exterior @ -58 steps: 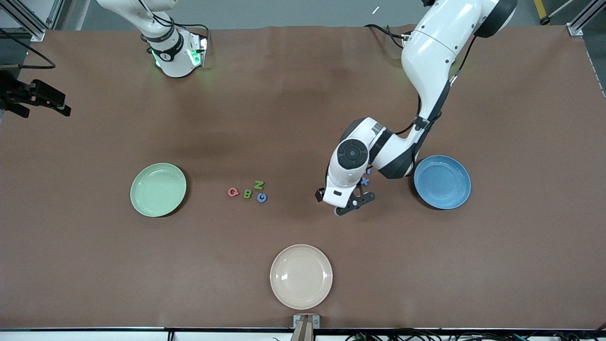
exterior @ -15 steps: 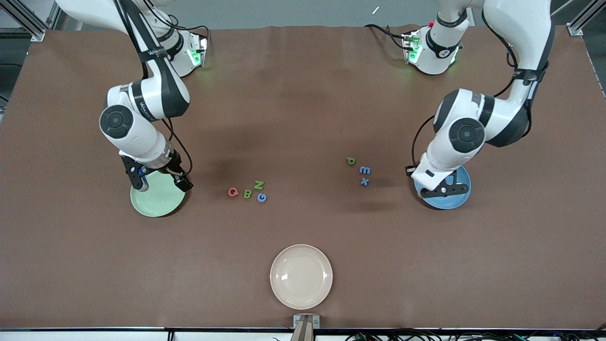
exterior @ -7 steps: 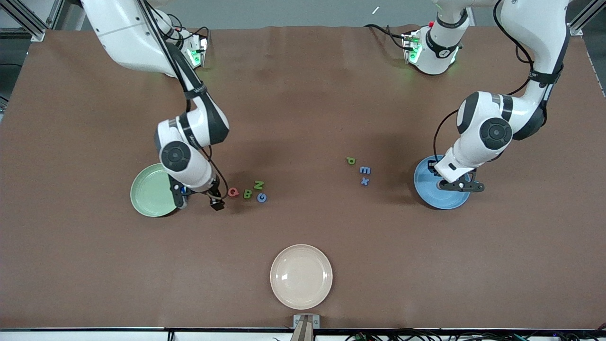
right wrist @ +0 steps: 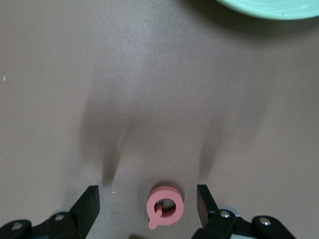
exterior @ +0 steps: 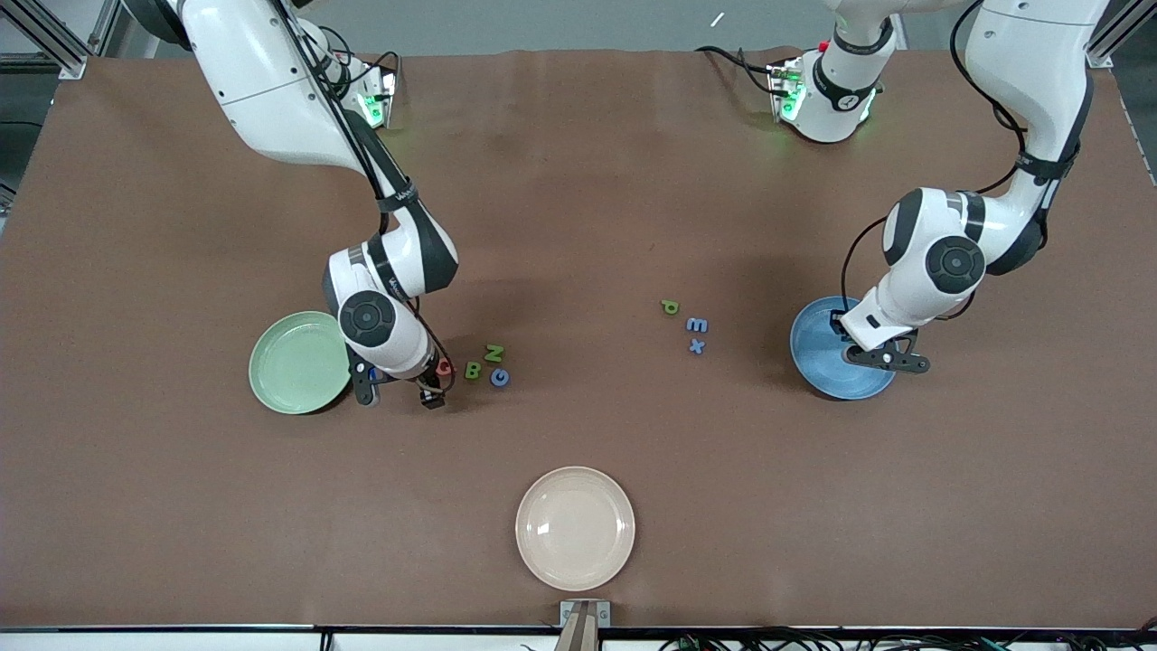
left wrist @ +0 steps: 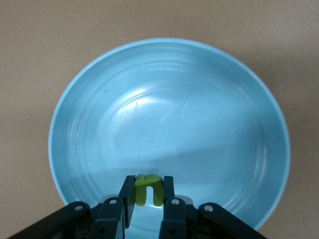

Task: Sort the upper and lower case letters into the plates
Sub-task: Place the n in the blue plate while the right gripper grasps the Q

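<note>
My right gripper is open and low over the table beside the pale green plate. The pink Q lies flat between its fingers in the right wrist view; in the front view the Q is partly hidden by the hand. Green B, green N and blue G lie next to it. My left gripper is shut on a green u over the blue plate, also seen in the front view. Green p, blue m and blue x lie mid-table.
A cream-white plate sits near the table's front edge, nearer the front camera than the letters. The green plate's rim shows at the edge of the right wrist view. Both plates for sorting hold nothing.
My right gripper has moved from over the green plate toward the letter group and now straddles the pink Q. My left gripper has shifted a little over the blue plate, still holding the green u.
</note>
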Controlling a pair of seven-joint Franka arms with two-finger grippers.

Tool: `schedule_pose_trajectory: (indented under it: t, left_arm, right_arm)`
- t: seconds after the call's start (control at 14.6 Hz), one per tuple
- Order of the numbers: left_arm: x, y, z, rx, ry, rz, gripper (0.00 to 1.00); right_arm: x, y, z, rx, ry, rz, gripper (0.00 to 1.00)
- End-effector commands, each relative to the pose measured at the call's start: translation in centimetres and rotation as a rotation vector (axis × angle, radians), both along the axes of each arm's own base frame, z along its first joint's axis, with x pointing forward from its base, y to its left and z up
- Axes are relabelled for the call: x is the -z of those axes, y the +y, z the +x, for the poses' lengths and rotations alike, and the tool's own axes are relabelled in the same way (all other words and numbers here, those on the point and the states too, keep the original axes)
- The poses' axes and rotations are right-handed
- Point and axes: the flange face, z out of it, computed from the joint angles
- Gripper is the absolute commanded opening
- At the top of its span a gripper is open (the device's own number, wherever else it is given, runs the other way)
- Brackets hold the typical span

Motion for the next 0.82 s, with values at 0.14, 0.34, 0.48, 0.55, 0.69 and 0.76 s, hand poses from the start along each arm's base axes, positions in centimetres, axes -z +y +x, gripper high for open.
schedule_pose_trajectory:
  t: [0.14,0.34,0.48,0.55,0.69,0.76]
  left_arm:
    - [1.7,1.0,-0.6,0.047,-0.014,0.007,0.16]
    - [1.6,1.0,-0.7,0.051,-0.014,0.009,0.25]
    - [1.2,0.9,-0.6,0.058,-0.022,0.010,0.84]
    - [0.7,0.8,-0.4,0.063,-0.029,0.011,1.00]
    - [-1.0,0.5,0.0,0.058,-0.054,0.016,1.00]
    - [-1.7,-0.2,0.2,0.064,-0.058,0.015,1.00]
  right_arm:
    - [1.7,1.4,-0.9,0.023,0.009,-0.006,0.78]
    - [1.9,1.4,-1.0,0.023,0.015,-0.007,0.62]
    - [2.0,1.1,-0.9,0.025,0.017,-0.007,0.37]
    - [2.1,1.1,-1.0,0.025,0.019,-0.009,0.21]
    - [2.1,1.0,-0.9,0.022,0.020,-0.011,0.00]
    - [2.0,0.9,-0.8,0.022,0.019,-0.010,0.00]
